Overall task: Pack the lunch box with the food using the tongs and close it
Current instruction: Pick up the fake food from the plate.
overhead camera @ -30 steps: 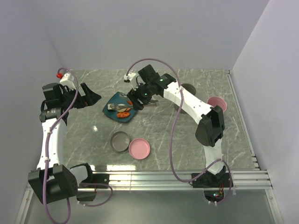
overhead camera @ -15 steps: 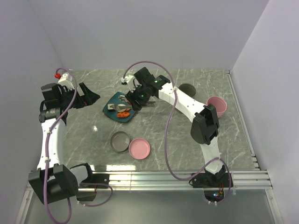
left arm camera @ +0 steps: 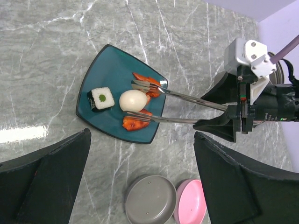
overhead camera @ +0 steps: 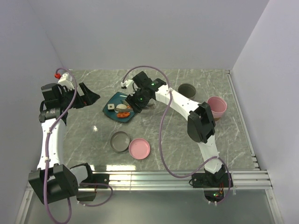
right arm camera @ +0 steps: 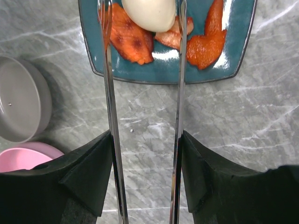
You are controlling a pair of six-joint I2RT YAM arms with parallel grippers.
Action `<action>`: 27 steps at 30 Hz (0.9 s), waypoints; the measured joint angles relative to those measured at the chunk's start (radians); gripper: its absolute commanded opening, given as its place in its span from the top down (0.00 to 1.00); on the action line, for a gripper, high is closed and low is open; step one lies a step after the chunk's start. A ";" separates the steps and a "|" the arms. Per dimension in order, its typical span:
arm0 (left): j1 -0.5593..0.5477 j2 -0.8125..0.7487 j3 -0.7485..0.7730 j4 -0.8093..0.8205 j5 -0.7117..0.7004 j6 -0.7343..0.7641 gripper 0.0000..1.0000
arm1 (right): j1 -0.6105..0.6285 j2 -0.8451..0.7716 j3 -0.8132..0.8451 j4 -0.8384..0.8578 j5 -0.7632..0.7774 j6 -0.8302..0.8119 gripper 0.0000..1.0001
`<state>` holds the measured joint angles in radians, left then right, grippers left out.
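My right gripper (right arm camera: 145,137) is shut on the silver tongs (right arm camera: 108,93), one black finger pressed against each arm. The tong tips reach over the teal plate (left arm camera: 112,70) and stand on either side of the white ball (left arm camera: 133,100), which lies between orange-red chunks (left arm camera: 147,86). A dark-and-white roll (left arm camera: 102,99) lies further left on the plate. In the top view the right gripper (overhead camera: 138,99) hangs over the plate's right edge. My left gripper (overhead camera: 92,97) hovers open left of the plate, holding nothing. The lunch box shows as round grey (overhead camera: 120,141) and pink (overhead camera: 139,148) parts.
A dark grey round container (overhead camera: 187,90) and a pink bowl (overhead camera: 217,106) stand at the right of the marble table. The grey part (right arm camera: 21,107) and pink part (right arm camera: 28,156) lie close in front of the plate. Walls enclose the table's back and sides.
The right arm has moved down over the plate, and the tong arms have come closer together around the white ball. The left arm has stayed still.
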<state>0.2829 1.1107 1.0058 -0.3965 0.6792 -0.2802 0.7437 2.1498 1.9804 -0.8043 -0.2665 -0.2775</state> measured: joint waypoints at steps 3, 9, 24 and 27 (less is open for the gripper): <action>0.000 0.000 -0.003 0.005 0.000 0.000 0.02 | 0.000 0.001 -0.006 0.001 0.005 0.000 0.37; 0.000 0.000 -0.003 0.014 0.000 0.000 0.02 | 0.000 0.002 -0.006 0.011 0.011 -0.001 0.41; 0.000 0.000 -0.003 0.018 0.000 0.000 0.03 | 0.000 0.056 -0.006 0.026 0.014 -0.004 0.48; 0.000 0.000 -0.003 0.019 0.000 0.000 0.04 | 0.000 0.056 -0.006 0.026 0.012 -0.003 0.50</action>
<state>0.2829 1.1110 1.0027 -0.3779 0.6792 -0.2802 0.7437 2.2063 1.9743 -0.7784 -0.2543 -0.2810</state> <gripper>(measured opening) 0.969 0.522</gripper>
